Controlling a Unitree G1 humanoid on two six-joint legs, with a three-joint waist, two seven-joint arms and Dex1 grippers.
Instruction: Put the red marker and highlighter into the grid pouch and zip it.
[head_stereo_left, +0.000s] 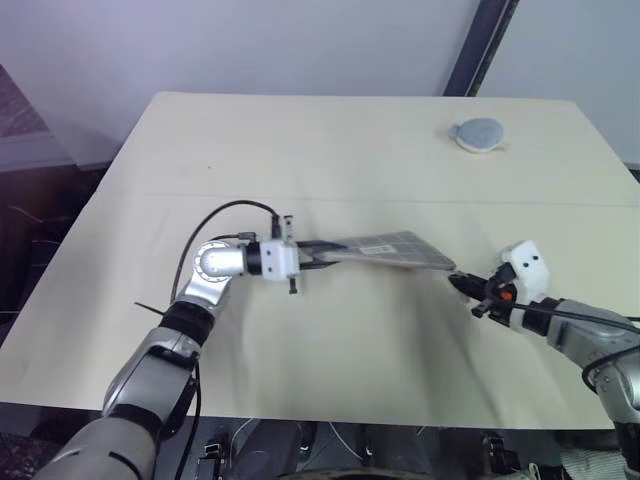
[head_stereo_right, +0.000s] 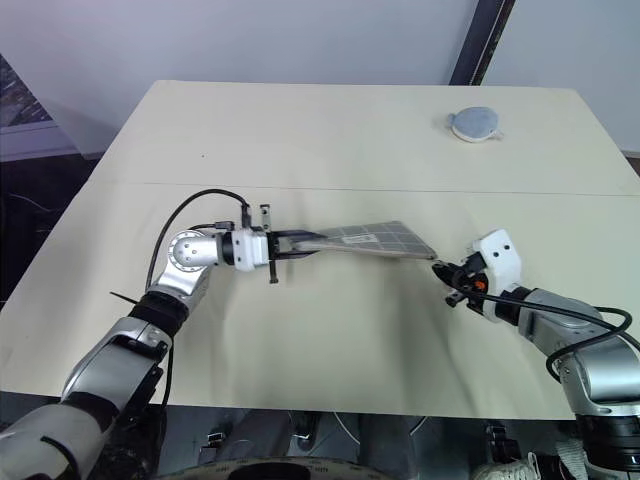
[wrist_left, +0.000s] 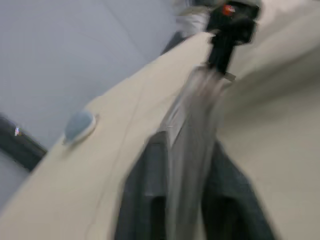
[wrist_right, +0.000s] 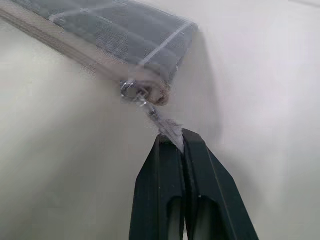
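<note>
I count one flat grey fabric pouch with a white grid pattern (head_stereo_right: 375, 240) on my cameras, and only one. It carries one small metal zip pull (wrist_right: 167, 129) at its end. There is one small round grey-blue disc (head_stereo_left: 478, 133) at the far side, a single piece. All of it sits on one pale cream table top (head_stereo_left: 330, 150). I have two black two-fingered grippers on screen: one left gripper (head_stereo_right: 300, 243) and one right gripper (head_stereo_right: 447, 272). That makes one pouch, one pull, one disc, one table and two grippers that I can count.
</note>
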